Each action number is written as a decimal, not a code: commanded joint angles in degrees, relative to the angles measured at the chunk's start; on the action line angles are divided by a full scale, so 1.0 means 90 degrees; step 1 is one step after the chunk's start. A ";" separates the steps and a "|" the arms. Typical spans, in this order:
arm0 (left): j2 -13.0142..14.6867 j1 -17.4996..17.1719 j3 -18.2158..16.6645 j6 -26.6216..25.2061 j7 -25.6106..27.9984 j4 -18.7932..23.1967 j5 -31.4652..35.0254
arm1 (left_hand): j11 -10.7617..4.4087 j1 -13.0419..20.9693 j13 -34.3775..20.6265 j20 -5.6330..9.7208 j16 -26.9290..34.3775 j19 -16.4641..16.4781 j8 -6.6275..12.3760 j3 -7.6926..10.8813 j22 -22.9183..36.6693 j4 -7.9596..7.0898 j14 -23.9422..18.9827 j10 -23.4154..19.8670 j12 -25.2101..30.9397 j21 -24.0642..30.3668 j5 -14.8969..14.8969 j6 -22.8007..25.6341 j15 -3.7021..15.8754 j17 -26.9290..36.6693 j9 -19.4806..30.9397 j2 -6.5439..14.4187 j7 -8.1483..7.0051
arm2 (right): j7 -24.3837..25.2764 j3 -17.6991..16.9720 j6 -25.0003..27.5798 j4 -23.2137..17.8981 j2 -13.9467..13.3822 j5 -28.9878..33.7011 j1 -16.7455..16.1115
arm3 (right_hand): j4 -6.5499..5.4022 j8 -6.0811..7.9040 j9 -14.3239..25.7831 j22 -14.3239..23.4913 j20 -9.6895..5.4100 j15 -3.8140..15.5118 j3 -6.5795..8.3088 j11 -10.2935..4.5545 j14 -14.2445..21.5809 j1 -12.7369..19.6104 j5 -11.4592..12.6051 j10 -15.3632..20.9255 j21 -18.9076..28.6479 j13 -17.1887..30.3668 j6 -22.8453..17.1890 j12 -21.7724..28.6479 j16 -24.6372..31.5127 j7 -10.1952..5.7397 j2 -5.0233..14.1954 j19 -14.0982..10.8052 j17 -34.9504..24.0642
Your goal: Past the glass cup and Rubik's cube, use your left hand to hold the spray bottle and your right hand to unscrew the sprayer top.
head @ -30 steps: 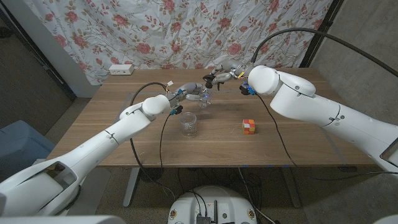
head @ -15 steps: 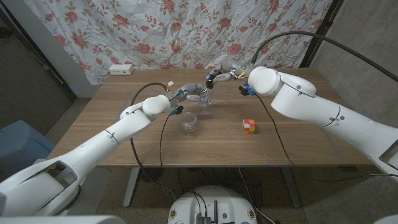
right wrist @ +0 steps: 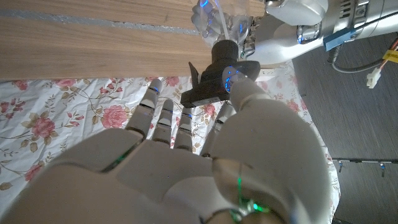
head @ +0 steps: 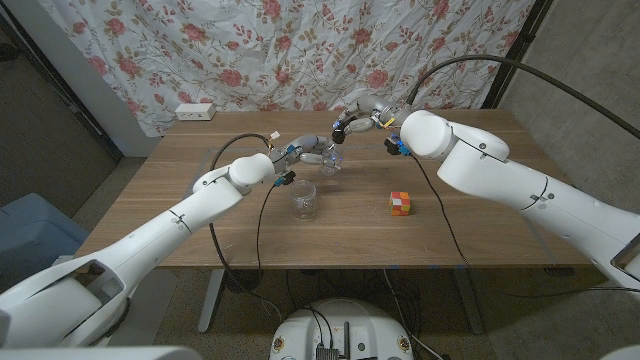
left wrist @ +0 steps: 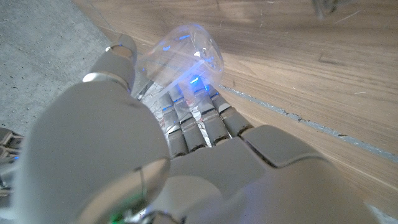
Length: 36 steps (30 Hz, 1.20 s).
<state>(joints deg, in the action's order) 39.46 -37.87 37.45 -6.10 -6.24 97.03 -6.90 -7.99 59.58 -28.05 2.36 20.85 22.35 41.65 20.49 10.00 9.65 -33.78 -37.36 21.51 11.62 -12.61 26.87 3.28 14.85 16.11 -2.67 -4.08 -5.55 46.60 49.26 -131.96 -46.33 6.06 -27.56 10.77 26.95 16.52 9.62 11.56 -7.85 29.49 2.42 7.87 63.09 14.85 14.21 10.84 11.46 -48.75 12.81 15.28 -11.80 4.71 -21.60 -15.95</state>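
A clear spray bottle (head: pixel 330 161) is held up off the table past the glass cup (head: pixel 304 201) and the Rubik's cube (head: pixel 401 203). My left hand (head: pixel 312 151) wraps its fingers around the bottle's body (left wrist: pixel 184 55) from the left. The black sprayer top (right wrist: pixel 217 70) sits above the clear bottle (right wrist: pixel 216 17). My right hand (head: pixel 351 121) is over it, with the thumb (right wrist: pixel 240 78) pressed on the sprayer head and the other fingers (right wrist: pixel 166 116) on its far side, pinching it. The left hand (right wrist: pixel 283 34) shows beside the bottle in the right wrist view.
A white power strip (head: pixel 195 111) lies at the table's back left corner. A flowered curtain (head: pixel 300 50) hangs right behind the wooden table (head: pixel 200 230). Cables loop off both forearms over the table's middle.
My right hand has stayed in place and closed a little on the sprayer top. The left hand and the bottle have barely moved.
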 commanded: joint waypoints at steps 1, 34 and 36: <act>0.0017 -0.0026 -0.0003 0.0002 -0.0006 0.0036 -0.0003 | -0.0068 -0.0301 -0.0011 0.0352 -0.0031 0.0061 0.0100 0.0076 0.0018 -0.0005 -0.0080 -0.0135 0.0031 0.0029 0.0002 0.0476 0.0919 0.0022 0.0001 0.0782 0.0102 | -0.0024 -0.0129 -0.0233 0.0012 -0.0094 -0.0045 -0.0085 | 0.0011 0.0037 -0.0019 -0.0001 0.0005 0.0049 -0.0014 -0.0070 -0.0083 0.0164 0.0048 -0.0003 -0.0002 0.0019 -0.0062 -0.0012 0.0037 -0.0039 -0.0035 0.0031 -0.0037; -0.0155 -0.0285 -0.0206 0.0394 0.0374 -0.0196 -0.0235 | -0.0119 -0.0273 -0.0051 0.0369 -0.0044 0.0085 0.0179 0.0093 0.0019 0.0019 -0.0115 -0.0208 0.0008 0.0031 0.0007 0.0578 0.0937 0.0029 -0.0036 0.0794 0.0075 | -0.0334 -0.0552 -0.0638 -0.0086 -0.0270 0.0014 -0.0105 | -0.0107 -0.0817 -0.0331 -0.0002 0.0036 0.0005 -0.0300 -0.0099 -0.0490 0.0624 0.0134 -0.0421 -0.0042 0.0024 0.1171 -0.0138 -0.0052 -0.0085 -0.0196 0.0550 -0.0098; -0.0155 -0.0327 -0.0232 0.0402 0.0424 -0.0174 -0.0255 | -0.0117 -0.0276 -0.0055 0.0371 -0.0049 0.0088 0.0180 0.0095 0.0019 0.0018 -0.0119 -0.0203 0.0002 0.0031 0.0007 0.0571 0.0939 0.0026 -0.0039 0.0793 0.0077 | -0.0313 -0.0619 -0.0642 -0.0116 -0.0287 -0.0018 -0.0137 | -0.0122 -0.0850 -0.0342 -0.0002 0.0035 0.0027 -0.0323 -0.0136 -0.0469 0.0604 0.0132 -0.0423 -0.0037 0.0024 0.1208 -0.0135 -0.0040 -0.0085 -0.0194 0.0547 -0.0101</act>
<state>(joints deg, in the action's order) 38.43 -39.47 36.30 -3.43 -4.18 95.47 -8.17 -8.21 59.58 -28.30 2.67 20.39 22.65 41.65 20.74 9.99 9.89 -34.39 -37.56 21.17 11.62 -12.61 26.87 3.27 14.94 15.65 -2.67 -4.08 -8.07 42.89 43.49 -131.78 -48.35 6.17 -28.43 9.79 19.61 13.45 9.62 11.88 -8.06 26.94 1.33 3.61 69.15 15.73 10.62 10.38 11.61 -38.48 11.43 14.60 -12.47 3.11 -17.16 -16.64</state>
